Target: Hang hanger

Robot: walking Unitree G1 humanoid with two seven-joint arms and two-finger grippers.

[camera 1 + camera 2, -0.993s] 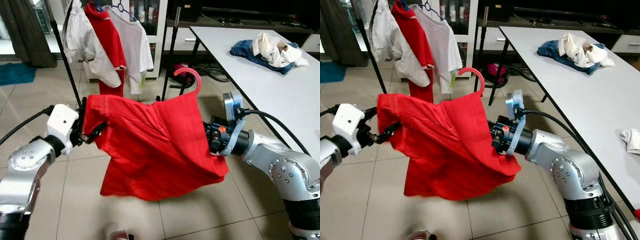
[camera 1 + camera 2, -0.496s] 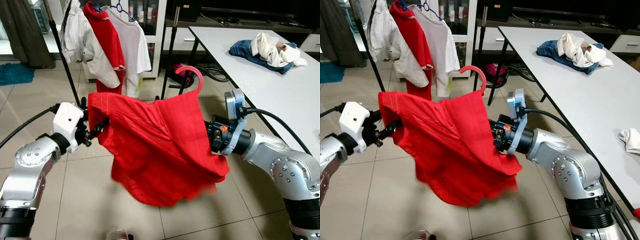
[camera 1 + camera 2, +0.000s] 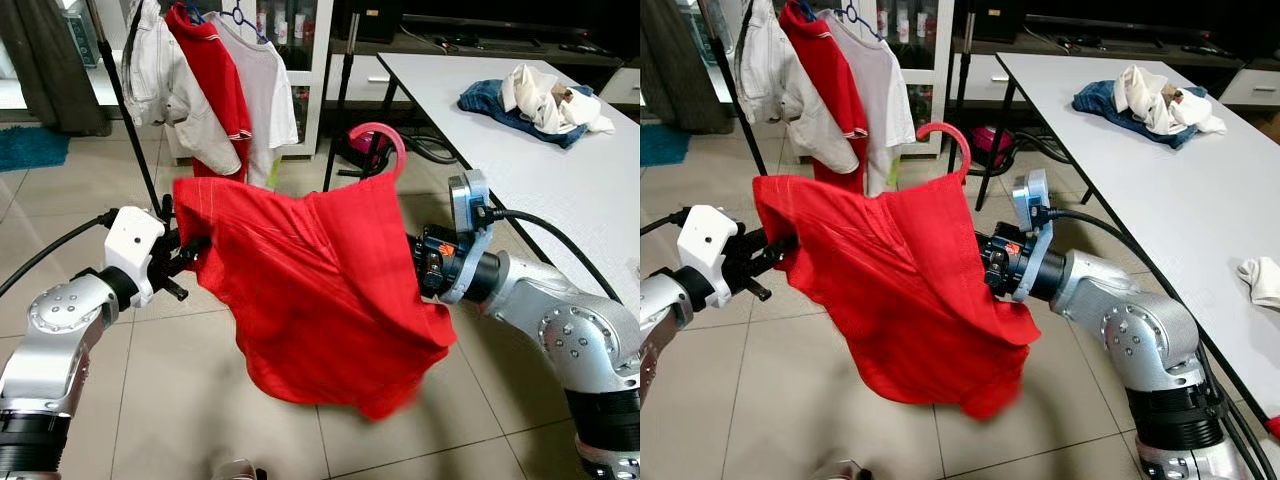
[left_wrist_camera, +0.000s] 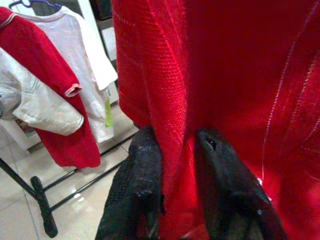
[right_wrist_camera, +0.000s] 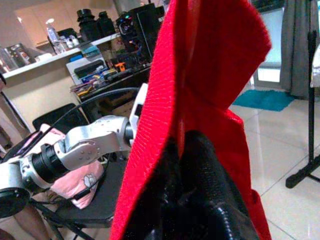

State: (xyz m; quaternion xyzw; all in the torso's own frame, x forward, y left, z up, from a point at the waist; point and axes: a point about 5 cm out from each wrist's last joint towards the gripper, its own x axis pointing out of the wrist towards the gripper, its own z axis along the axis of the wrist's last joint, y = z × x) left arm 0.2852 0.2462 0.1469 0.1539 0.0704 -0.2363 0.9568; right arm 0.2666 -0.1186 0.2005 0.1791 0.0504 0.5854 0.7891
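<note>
A red shirt (image 3: 320, 290) hangs on a pink hanger whose hook (image 3: 382, 140) pokes up above the collar. I hold it stretched in the air between both arms. My left gripper (image 3: 190, 255) is shut on the shirt's left shoulder, with red cloth pinched between its black fingers (image 4: 145, 185). My right gripper (image 3: 425, 275) is shut on the pink hanger, inside the shirt's opening. The clothes rack (image 3: 130, 110) stands behind, with a white jacket, a red shirt (image 3: 210, 85) and a white T-shirt (image 3: 265, 90) hanging on it.
A white table (image 3: 540, 160) runs along the right, with a heap of blue and white clothes (image 3: 535, 95) on it and a white cloth (image 3: 1262, 280) near its edge. Black stand poles (image 3: 345, 90) rise beside the table. A teal mat (image 3: 35, 145) lies at far left.
The shirt's lower hem has swung to the right and now hangs lower. The hanger hook has risen slightly. Both grippers keep their hold.
</note>
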